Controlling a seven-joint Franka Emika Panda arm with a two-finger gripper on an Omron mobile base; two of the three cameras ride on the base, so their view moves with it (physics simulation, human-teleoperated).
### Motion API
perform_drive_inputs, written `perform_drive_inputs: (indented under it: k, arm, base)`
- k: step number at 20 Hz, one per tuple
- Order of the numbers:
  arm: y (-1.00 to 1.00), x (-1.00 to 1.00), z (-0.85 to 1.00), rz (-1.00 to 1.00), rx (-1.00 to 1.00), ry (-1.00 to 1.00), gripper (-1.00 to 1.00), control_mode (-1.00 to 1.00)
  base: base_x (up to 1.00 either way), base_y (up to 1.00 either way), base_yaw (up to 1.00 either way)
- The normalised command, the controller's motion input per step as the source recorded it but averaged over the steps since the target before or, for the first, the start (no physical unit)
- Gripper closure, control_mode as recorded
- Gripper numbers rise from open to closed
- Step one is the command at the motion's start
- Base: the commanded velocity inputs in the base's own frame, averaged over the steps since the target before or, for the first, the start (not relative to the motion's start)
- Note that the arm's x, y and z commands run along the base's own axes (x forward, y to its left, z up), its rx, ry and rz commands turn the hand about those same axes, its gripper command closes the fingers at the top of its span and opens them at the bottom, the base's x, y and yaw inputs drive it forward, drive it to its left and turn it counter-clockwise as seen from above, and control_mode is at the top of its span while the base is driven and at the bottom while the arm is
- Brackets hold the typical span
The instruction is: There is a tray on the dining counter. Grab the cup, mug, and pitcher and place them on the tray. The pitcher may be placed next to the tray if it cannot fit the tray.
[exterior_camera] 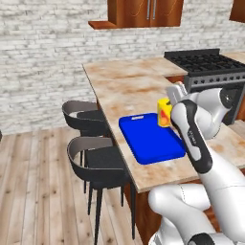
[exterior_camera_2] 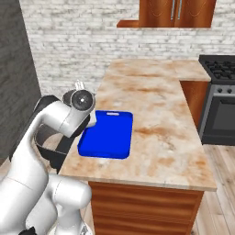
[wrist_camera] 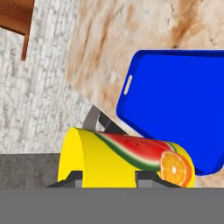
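My gripper point(wrist_camera: 109, 180) is shut on the cup point(wrist_camera: 127, 159), a yellow tumbler with a watermelon and orange picture. The dark fingertips point(wrist_camera: 72, 178) press its sides. In the left base view the cup point(exterior_camera: 164, 113) hangs upright by the far end of the tray point(exterior_camera: 150, 139), with my own forearm hiding the fingers. The blue tray point(exterior_camera_2: 106, 134) lies flat on the dining counter point(exterior_camera_2: 156, 92) near its stool-side edge. In the hand view the tray point(wrist_camera: 175, 96) sits beyond the cup. The mug and the pitcher are out of view.
Two dark stools point(exterior_camera: 95, 153) stand along the counter's left side over the wood floor. A black stove point(exterior_camera: 206, 64) sits at the far right end of the counter. Wood cabinets point(exterior_camera: 143, 12) hang on the brick wall behind.
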Motion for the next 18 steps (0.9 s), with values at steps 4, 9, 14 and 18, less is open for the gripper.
perform_drive_inputs:
  k: [4,9,14,18]
  arm:
    - [0.11,0.48,-0.35,0.00,0.00,0.00,1.00,-1.00]
    - [0.16,0.50,-0.37,0.00,0.00,0.00,1.00,-1.00]
    - [0.18,0.50,-0.34,0.00,0.00,0.00,1.00,-1.00]
    - [0.08,0.45,-0.26,0.00,0.00,0.00,1.00,-1.00]
  base:
    - [0.00,0.00,0.00]
    - [0.00,0.00,0.00]
    - [0.00,0.00,0.00]
    - [0.00,0.00,0.00]
